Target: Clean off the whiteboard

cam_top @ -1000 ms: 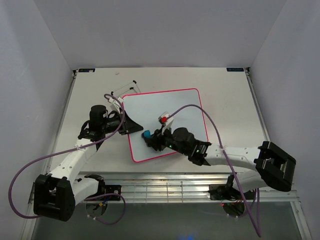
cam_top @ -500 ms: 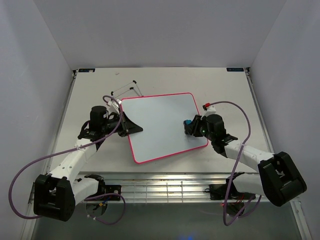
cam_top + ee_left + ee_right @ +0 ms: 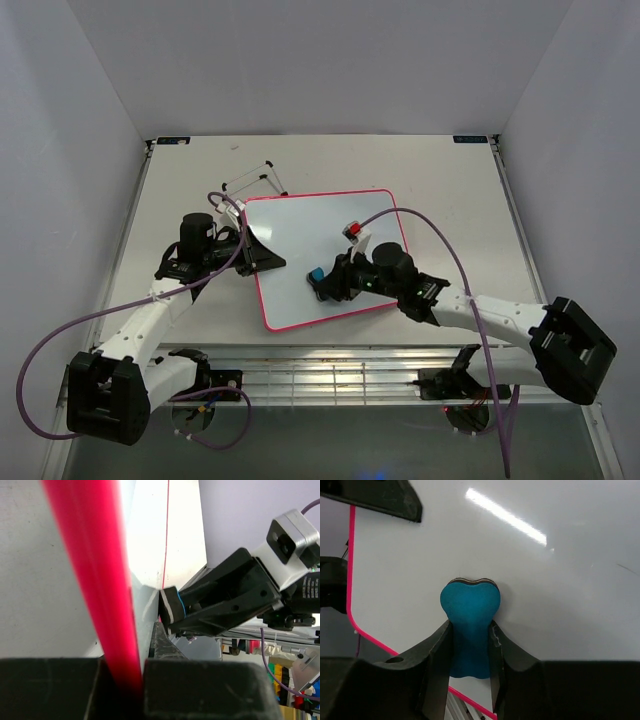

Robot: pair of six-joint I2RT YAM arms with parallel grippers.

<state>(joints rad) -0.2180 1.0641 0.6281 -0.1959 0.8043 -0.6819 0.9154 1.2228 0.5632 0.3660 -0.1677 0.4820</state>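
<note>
Wiping w/ blue eraser (image 3: 469,625) clamped in right end effector (image 3: 328,282); left end effector (image 3: 262,262) pinching whiteboard (image 3: 300,235) frame; surface looks nearly clean

A robot test cell in a lab: plain white walls (image 3: 80,90) box in a bare tabletop (image 3: 450,190) with two arms.

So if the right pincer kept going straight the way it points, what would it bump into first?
Probably the left pincer. The right pincer holds the blue eraser on the whiteboard and points leftward across it, toward the board's left edge, which the left pincer clamps. Depth is unclear, so it might slide past.
</note>
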